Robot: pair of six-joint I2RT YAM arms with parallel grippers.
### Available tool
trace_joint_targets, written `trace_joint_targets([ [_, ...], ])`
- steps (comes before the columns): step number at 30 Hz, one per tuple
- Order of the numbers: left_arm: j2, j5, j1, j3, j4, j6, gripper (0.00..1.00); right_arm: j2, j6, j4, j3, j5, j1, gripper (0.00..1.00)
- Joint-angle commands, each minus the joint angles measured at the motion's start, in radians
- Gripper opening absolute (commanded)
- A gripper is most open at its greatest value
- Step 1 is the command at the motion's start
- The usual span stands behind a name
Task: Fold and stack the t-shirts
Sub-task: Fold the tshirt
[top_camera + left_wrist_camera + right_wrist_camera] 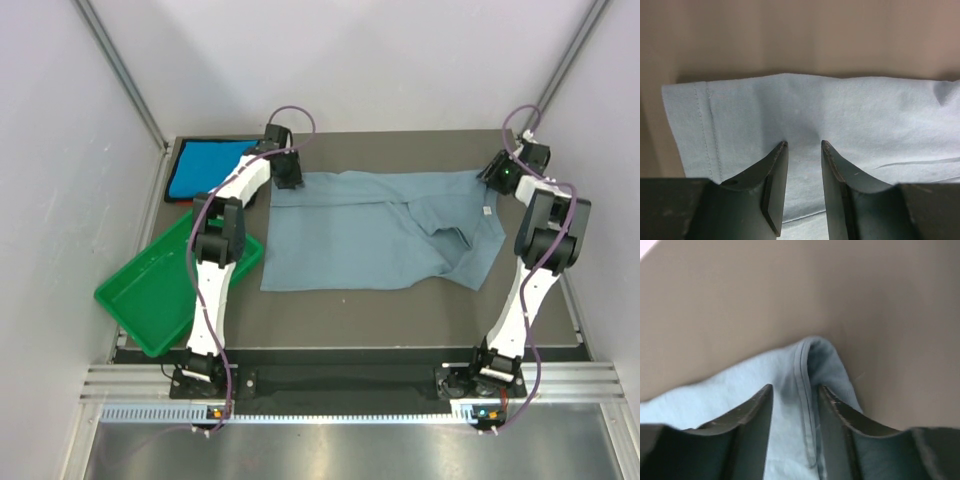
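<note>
The large grey-blue t-shirt (380,232) lies spread on the table, its right part rumpled, with a small white tag (487,210). My left gripper (288,176) is at its far left corner, jaws narrowly apart over the cloth (805,125), which lies flat beneath the gap beside the stitched hem (705,125). My right gripper (497,176) is at the far right corner, closing on a bunched seamed edge (805,375) that pokes up between the fingertips (765,392). The turquoise-blue t-shirt (205,168) lies folded at the far left.
A green plastic tray (150,290) sits at an angle at the near left, partly under the left arm. The turquoise shirt rests on a dark mat at the table's back left corner. Side walls stand close to both arms.
</note>
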Motion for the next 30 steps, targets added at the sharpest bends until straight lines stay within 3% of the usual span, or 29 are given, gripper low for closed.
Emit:
trace_joint_targets([
  [1,0.022,0.000,0.012,0.017,0.037,-0.010,0.38,0.025,0.021,0.035,0.091,0.006,-0.009,0.40],
  [2,0.023,-0.001,0.013,0.018,0.037,-0.011,0.38,0.038,0.022,0.032,0.104,0.034,-0.009,0.34],
  [3,0.025,-0.006,0.015,0.021,0.034,-0.015,0.38,0.044,0.028,0.006,0.114,0.049,-0.009,0.19],
  [6,0.041,-0.029,0.025,0.041,0.015,-0.025,0.38,0.061,0.039,0.004,0.153,0.120,-0.012,0.00],
  [22,0.121,-0.055,0.054,0.153,0.032,-0.035,0.40,0.251,0.107,-0.007,0.415,0.131,-0.018,0.01],
  [27,0.030,0.014,0.056,0.138,0.035,-0.042,0.40,0.190,0.099,-0.131,0.424,0.168,-0.011,0.26],
  [30,-0.084,0.072,0.045,0.065,0.063,-0.067,0.41,0.069,0.107,-0.182,0.337,0.217,-0.003,0.38],
])
